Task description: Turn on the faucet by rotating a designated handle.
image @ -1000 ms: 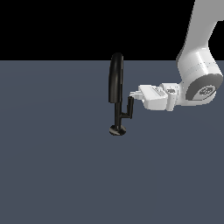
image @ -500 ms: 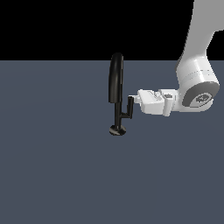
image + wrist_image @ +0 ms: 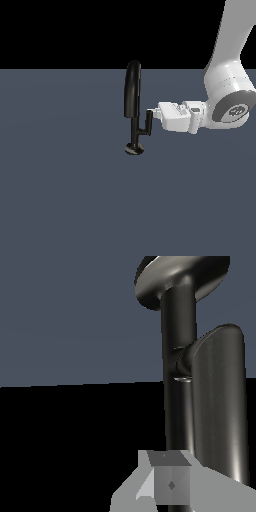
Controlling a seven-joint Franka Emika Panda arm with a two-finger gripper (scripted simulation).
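While the faucet [image 3: 133,107] stands upright on the grey desk [image 3: 60,200], its round base well short of the far edge, the claw [image 3: 153,113] reaches in level from the exterior view's right and meets the handle [image 3: 148,121] near that lever's top end. The handle's long axis runs vertical, parallel to the stem, on a stubby side arm facing the claw, and it lies beside the fingertips, with the stem ahead of them. In the wrist view the handle [image 3: 220,406] stands to the right of the claw's tip [image 3: 170,483], with the stem beyond the tip. Contact looks likely, though the exterior view is too coarse to confirm it. I cannot tell whether the claw is parted or clenched. Judging by this layout, a sideways push across the lever's top would swing it about the stem.
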